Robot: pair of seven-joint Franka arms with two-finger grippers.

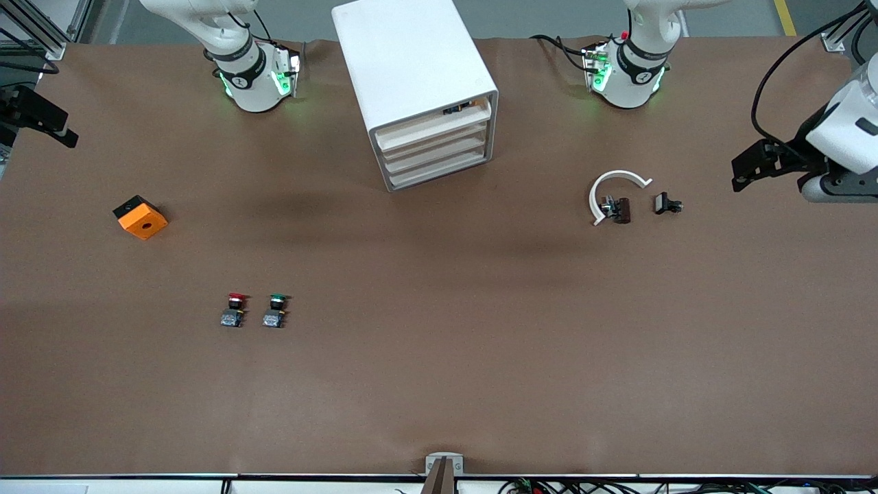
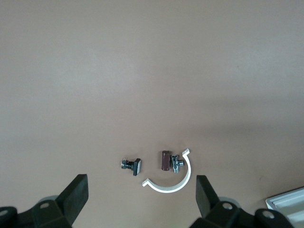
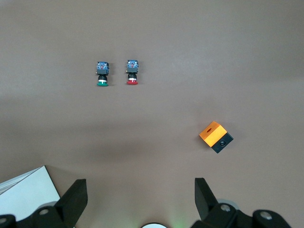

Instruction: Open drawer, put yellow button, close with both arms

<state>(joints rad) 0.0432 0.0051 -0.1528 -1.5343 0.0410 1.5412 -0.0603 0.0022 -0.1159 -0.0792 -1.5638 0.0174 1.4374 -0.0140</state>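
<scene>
L fingers (image 2: 76, 194) spread wide, nothing between them; L gripper (image 2: 141, 187) hangs over the desk (image 1: 480, 343) at the L arm's end. Its wrist view looks down on a white curved clip (image 2: 171, 187) w/ a small brown part (image 2: 165, 160) inside the curve and a small black part (image 2: 132, 165) just beside, apart from the clip.

R fingers (image 3: 76, 194) also spread wide, grasping nothing; R gripper (image 3: 140, 190) hangs over the desk at the R arm's end. Its wrist view shows a green button (image 3: 102, 75) and red button (image 3: 132, 72) side by side, not touching, and an orange block (image 3: 214, 135) w/ a black side, well apart from them.

White cabinet (image 1: 405, 55) stands between the two arm bases, 4 drawers stacked. Yellow button (image 1: 458, 108) shows as a tiny dark-and-orange speck in the top drawer (image 1: 432, 132), just under the cabinet's top lip. Can't tell if that drawer is fully pushed in
</scene>
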